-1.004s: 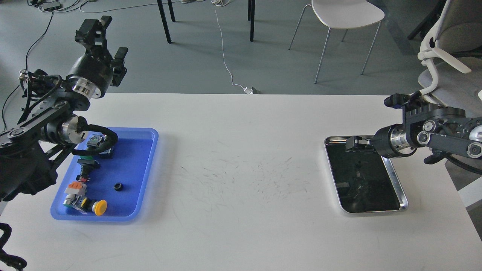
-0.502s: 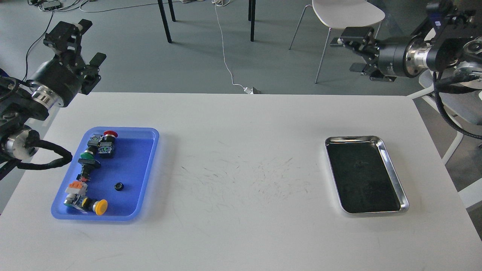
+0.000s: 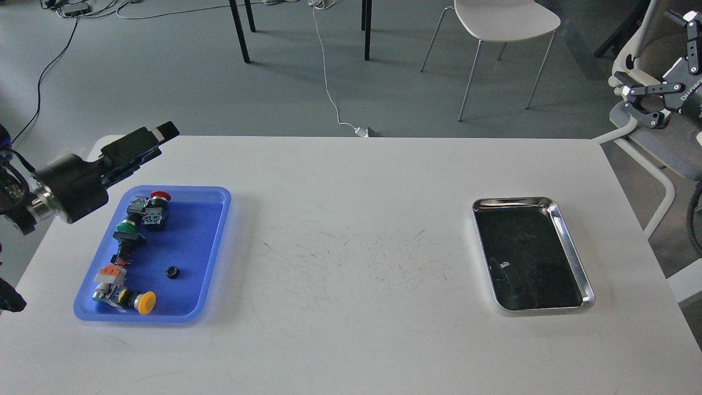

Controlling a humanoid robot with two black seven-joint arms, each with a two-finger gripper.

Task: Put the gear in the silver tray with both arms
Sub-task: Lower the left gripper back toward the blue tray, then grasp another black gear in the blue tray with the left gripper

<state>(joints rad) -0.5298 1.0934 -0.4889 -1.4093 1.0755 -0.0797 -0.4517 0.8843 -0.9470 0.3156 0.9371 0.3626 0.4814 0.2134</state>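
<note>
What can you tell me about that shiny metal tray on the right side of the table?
The silver tray is a rectangle of polished steel with rounded corners and a low raised rim. Its floor looks dark and mirror-like, showing faint reflections. It lies flat on the white table, near the right edge, its long sides running away from the camera. Nothing appears to lie in it, and neither arm touches it.

The worktop (image 3: pixel 351 181) is white with thin dark scratch marks in the middle. On the left is a blue tray (image 3: pixel 211 247). In it are a red button (image 3: pixel 160 195), a green button (image 3: pixel 126 225), a yellow button (image 3: pixel 145 302) and a small black ring (image 3: pixel 173 271). The silver tray (image 3: pixel 573 258) on the right is shiny with a dark floor.
</note>
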